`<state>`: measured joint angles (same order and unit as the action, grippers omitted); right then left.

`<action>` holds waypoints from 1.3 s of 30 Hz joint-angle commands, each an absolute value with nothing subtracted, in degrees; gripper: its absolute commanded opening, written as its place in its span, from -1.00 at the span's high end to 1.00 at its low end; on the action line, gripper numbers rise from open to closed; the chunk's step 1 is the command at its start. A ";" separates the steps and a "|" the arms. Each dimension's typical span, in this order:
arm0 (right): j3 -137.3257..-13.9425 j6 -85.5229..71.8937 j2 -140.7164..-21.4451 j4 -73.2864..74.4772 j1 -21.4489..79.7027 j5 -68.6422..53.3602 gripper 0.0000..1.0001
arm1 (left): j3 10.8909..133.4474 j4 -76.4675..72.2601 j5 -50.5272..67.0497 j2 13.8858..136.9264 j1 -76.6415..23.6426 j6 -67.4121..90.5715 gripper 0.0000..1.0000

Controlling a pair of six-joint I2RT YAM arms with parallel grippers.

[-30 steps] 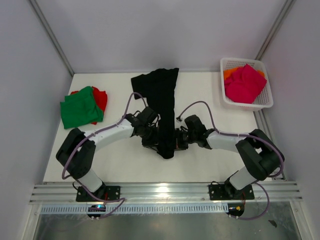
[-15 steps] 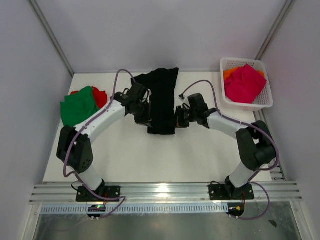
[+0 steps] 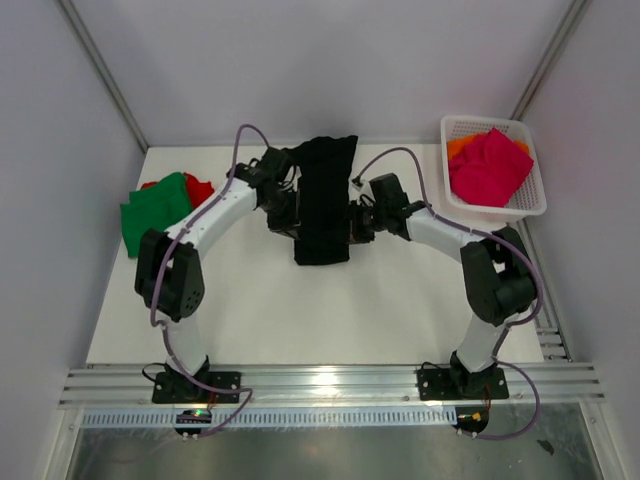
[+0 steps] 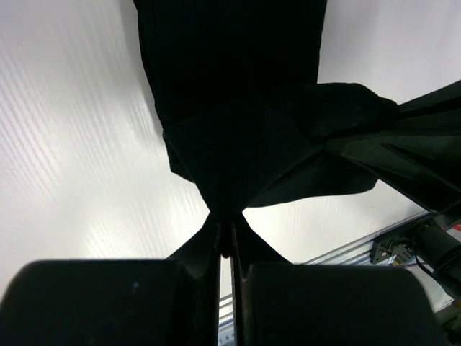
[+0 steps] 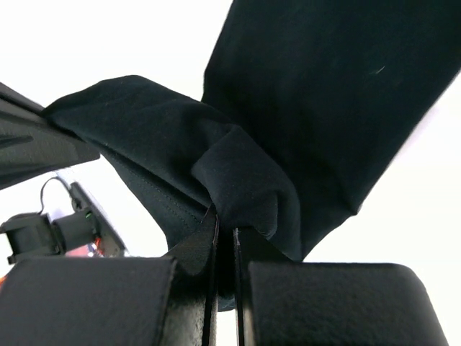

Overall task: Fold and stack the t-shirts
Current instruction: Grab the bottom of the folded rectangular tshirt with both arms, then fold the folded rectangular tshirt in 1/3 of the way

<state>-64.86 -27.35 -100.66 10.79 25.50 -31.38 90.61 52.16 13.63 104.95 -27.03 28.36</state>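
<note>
From above, the black t-shirt [image 3: 322,200] lay in a long strip at upper centre. The left gripper [image 3: 288,212] and the right gripper [image 3: 356,222] flanked it. The green t-shirt [image 3: 155,212] and the red t-shirt [image 3: 204,192] sat mid-left. The pink t-shirt [image 3: 490,165] filled the basket [image 3: 497,211] at upper right.

Left wrist: the left gripper [image 4: 225,241] had its fingers pressed together, pinching a fold of the black t-shirt [image 4: 238,108].

Right wrist: the right gripper [image 5: 225,232] was likewise nipped onto the bunched black t-shirt [image 5: 324,94].

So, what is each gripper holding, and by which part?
The black t-shirt: left gripper pinches a fold at its left edge, right gripper a fold at its right edge.
</note>
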 commanded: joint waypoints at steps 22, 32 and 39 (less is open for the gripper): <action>-82.27 -24.78 -113.38 18.90 19.60 -28.30 0.11 | 124.98 63.81 15.64 129.20 -19.95 24.52 1.00; -79.01 -24.79 -112.33 17.40 19.60 -27.77 0.10 | 121.99 62.58 16.52 128.58 -19.95 24.43 1.00; -77.26 -24.61 -110.75 16.79 19.60 -25.85 0.10 | 116.90 60.47 15.82 127.27 -19.95 24.43 1.00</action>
